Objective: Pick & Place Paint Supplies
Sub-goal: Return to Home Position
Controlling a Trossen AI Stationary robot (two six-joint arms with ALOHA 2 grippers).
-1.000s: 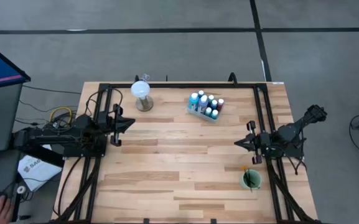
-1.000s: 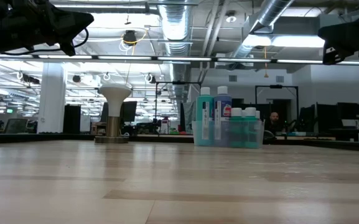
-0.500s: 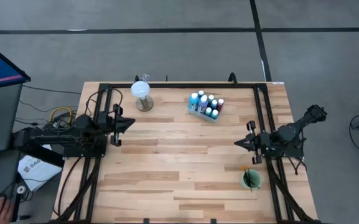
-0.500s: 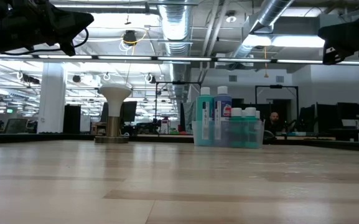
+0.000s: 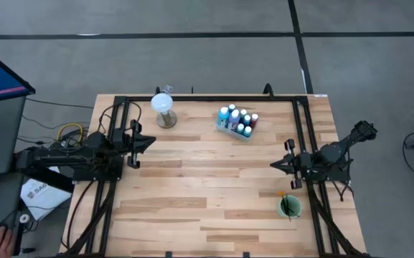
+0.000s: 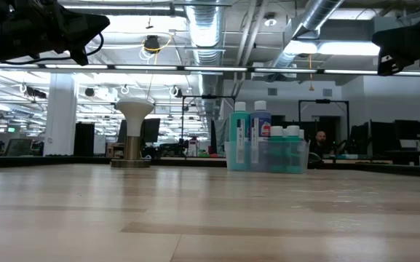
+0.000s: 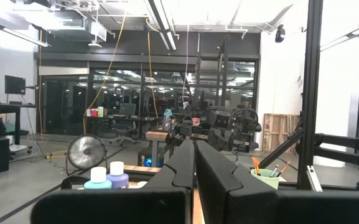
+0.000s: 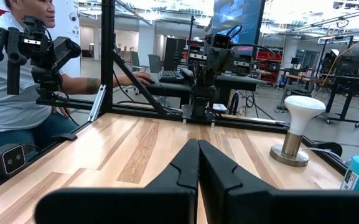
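Note:
Several white-capped paint bottles (image 5: 237, 121) stand in a clear tray near the table's far edge; the low view shows them as teal and blue bottles (image 6: 266, 145). Thin brushes, one orange-tipped, stand in a green cup (image 5: 288, 206) near the right near corner. My left gripper (image 5: 152, 141) hovers shut at the table's left side, holding nothing. My right gripper (image 5: 272, 166) hovers shut at the right side, above and left of the cup. Both pairs of fingers meet in the wrist views (image 7: 195, 158) (image 8: 198, 163).
A white globe on a round base (image 5: 164, 109) stands near the far edge, left of the bottles. Black frame rails (image 5: 303, 136) run along the table's left, right and far sides. Bare wood (image 5: 207, 179) lies between the arms. A person sits beyond the left side (image 8: 17, 93).

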